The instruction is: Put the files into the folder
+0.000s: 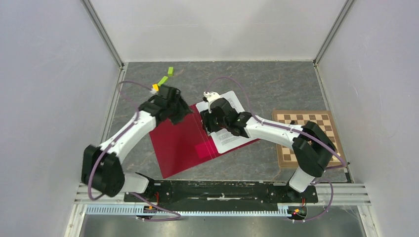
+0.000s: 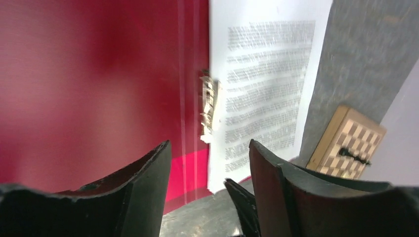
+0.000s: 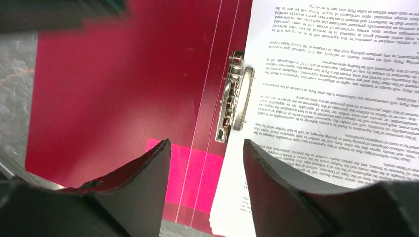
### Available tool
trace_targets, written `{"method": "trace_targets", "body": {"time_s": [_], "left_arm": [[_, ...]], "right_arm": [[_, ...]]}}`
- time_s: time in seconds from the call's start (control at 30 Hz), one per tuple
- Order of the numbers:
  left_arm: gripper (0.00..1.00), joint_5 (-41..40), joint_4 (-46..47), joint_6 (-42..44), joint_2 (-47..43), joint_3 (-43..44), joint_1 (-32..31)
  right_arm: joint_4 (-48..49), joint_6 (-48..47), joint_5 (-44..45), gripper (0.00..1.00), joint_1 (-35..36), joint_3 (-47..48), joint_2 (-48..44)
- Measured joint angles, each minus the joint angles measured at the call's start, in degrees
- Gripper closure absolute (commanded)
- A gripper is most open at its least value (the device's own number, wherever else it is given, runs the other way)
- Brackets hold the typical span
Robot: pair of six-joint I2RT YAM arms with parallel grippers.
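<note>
Closing the cover looks like the step in hand. How should the arms go about it? (Desk)

By my reading, the left gripper (image 2: 210,148) should take the free edge of the open flap of the folder (image 1: 173,148) beneath it. It should swing that flap over the spine in one low arc. Meanwhile the right gripper (image 3: 207,145) should steady the files (image 3: 336,89) near the clip (image 3: 233,96), drawing clear only as the flap comes down. A fast flip could drag the thin sheets out of square. (Field)

And the jaws themselves? (Desk)

Both pairs stand spread, with nothing between them. The left hangs over the red flap; its fingertips are well clear of the plastic. The right hovers above the spine, the metal clip straight ahead of its fingers and apart from them. (Field)

Where does the paperwork sit? (Desk)

Just to the right of the right gripper, the printed white sheets lie flat on the folder's other half, their long edge along the clip. A pink patch (image 3: 197,173) shows at the spine, right between that gripper's fingertips in its own view. Well beyond the files, on the grey table (image 1: 276,84), lies a chessboard (image 1: 301,136), apart from the folder. (Field)
</note>
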Motion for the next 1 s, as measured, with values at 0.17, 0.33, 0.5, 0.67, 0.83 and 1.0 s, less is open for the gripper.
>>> {"method": "trace_targets", "body": {"time_s": [0.17,0.33,0.5,0.67,0.83,1.0], "left_arm": [[0.28,-2.36,-6.54,4.31,-11.98,-4.68,11.54],[0.25,-2.54,-11.45,7.63,-20.06,-15.74,19.63],[0.24,-2.47,-15.74,8.63,-22.93,-20.44,22.56],[0.24,-2.51,-15.93,8.59,-22.91,-20.44,23.28],[0.24,-3.04,-16.28,8.48,-22.86,-20.44,24.24],[0.24,-3.17,-16.35,8.41,-22.01,-20.44,24.63]], "right_arm": [[-0.02,-3.74,3.17,0.29,2.54,-2.51,-1.75],[-1.90,-8.37,7.50,0.29,4.04,1.88,3.50],[-4.31,-11.69,11.10,0.39,4.04,12.59,12.92],[-7.54,-12.46,13.68,0.46,4.04,18.69,19.39],[-10.88,-12.22,15.32,0.50,4.24,19.85,21.97],[-12.22,-11.34,16.13,0.55,4.66,19.85,22.01]]}}
